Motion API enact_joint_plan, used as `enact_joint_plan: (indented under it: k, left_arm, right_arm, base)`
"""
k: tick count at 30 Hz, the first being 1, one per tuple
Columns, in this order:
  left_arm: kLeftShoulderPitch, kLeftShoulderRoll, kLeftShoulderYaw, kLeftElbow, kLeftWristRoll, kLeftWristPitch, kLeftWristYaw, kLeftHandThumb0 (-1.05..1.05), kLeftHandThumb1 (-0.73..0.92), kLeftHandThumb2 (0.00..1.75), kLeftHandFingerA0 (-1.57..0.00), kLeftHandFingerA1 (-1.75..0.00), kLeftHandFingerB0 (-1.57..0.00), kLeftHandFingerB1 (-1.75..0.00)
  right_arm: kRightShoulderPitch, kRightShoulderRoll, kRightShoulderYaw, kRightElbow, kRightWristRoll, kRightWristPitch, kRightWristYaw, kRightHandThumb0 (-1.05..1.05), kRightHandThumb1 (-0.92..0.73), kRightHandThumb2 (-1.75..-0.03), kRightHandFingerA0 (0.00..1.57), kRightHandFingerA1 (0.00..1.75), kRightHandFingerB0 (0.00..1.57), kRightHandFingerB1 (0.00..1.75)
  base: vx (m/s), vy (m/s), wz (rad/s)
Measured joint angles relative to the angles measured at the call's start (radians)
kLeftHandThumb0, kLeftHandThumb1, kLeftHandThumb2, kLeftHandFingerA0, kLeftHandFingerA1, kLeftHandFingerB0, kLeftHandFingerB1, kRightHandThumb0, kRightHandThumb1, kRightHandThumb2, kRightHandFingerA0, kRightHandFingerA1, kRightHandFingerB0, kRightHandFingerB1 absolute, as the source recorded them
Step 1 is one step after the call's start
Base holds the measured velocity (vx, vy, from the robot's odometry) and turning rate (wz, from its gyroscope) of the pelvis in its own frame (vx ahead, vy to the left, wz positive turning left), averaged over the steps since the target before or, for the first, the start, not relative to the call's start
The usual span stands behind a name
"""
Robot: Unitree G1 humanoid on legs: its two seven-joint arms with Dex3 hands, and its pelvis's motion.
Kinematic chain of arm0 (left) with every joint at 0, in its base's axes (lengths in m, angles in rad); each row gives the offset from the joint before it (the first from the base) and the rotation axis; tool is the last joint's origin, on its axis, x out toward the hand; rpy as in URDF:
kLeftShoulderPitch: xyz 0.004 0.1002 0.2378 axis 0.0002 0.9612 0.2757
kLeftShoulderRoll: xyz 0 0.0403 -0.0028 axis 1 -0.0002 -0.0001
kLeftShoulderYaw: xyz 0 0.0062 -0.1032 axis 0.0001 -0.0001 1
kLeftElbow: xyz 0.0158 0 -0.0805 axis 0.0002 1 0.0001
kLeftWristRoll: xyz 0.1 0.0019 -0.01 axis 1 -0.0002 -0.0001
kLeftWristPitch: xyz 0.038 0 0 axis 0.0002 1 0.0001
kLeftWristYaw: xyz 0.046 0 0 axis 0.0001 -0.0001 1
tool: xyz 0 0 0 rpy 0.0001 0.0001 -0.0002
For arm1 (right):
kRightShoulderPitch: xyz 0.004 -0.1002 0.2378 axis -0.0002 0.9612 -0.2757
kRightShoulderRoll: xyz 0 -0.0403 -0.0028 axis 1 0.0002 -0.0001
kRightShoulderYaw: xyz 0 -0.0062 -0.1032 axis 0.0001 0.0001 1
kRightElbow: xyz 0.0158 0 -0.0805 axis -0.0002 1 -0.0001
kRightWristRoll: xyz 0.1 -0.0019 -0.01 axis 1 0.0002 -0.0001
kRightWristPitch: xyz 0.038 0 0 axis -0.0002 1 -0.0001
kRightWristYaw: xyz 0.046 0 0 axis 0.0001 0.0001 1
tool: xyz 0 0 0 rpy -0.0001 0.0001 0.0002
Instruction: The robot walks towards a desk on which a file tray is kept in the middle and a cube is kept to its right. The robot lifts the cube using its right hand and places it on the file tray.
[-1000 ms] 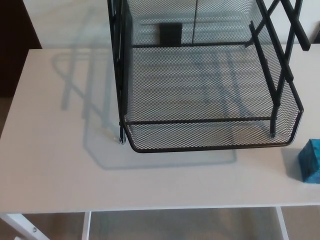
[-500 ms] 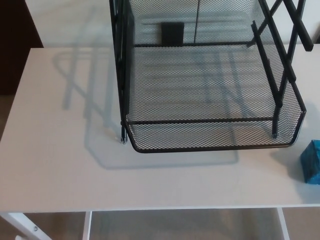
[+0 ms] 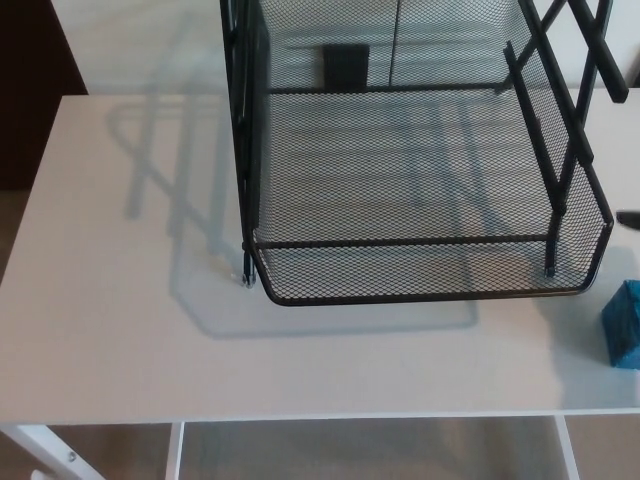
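In the head view a black wire-mesh file tray [image 3: 420, 294] stands on the middle of the white desk [image 3: 120, 330], with upright black frame bars at its left and right sides. The teal cube [image 3: 624, 326] sits on the desk just right of the tray's front corner and is cut off by the picture's right edge. A small black tip of my right hand [image 3: 630, 218] shows at the right edge, above the cube and beside the tray's right wall. It touches nothing. My left hand does not show.
The desk's front edge runs along the bottom, with white legs and floor below it. A dark rectangle [image 3: 345, 66] shows through the mesh at the back. The tray's shadow falls on the desk to its left.
A black tip of my right hand has come in at the right edge above the cube. The whole picture has shifted slightly; tray and cube have not moved on the desk.
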Motion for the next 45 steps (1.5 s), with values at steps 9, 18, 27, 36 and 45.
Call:
enact_joint_plan:
  k: [9,18,27,36,45]
  left_arm:
    - [-0.024,0.01,-0.035,0.041,0.004,-0.017,0.015,-0.59,0.91,0.66,-0.23,-0.39,-0.19,-0.32]
    - [-0.033,0.012,-0.059,0.079,0.012,-0.028,0.021,-0.57,0.9,0.67,-0.2,-0.36,-0.23,-0.32]
    - [-0.04,0.009,-0.074,0.085,0.021,-0.028,0.024,-0.54,0.92,0.68,-0.28,-0.38,-0.26,-0.33]
    - [-0.043,0.008,-0.085,0.09,0.022,-0.028,0.025,-0.54,0.91,0.67,-0.29,-0.37,-0.26,-0.33]
    - [-0.041,0.008,-0.09,0.103,0.025,-0.028,0.033,-0.53,0.92,0.68,-0.25,-0.37,-0.27,-0.33]
  right_arm:
    - [-0.015,0.022,0.065,0.062,-0.095,0.021,0.004,-0.74,-0.43,-0.77,0.0,0.05,0.0,0.04]
    - [-0.022,0.053,0.089,0.094,-0.192,0.067,-0.053,-0.33,-0.54,-0.57,0.39,0.69,0.2,0.29]
    - [0.018,0.096,0.035,0.097,-0.213,0.043,-0.203,-0.17,-0.71,-0.67,0.95,1.21,0.92,0.62]
    - [0.067,0.142,-0.013,0.093,-0.222,0.01,-0.335,-0.18,-0.76,-0.75,0.85,1.38,0.83,0.69]
    - [0.13,0.17,-0.094,0.095,-0.224,-0.038,-0.457,-0.14,-0.74,-0.76,0.89,1.47,0.86,0.66]
  base:
    - [0.0,0.0,0.0]
    - [0.0,0.0,0.0]
    - [0.0,0.0,0.0]
    - [0.0,0.0,0.0]
    - [0.0,0.0,0.0]
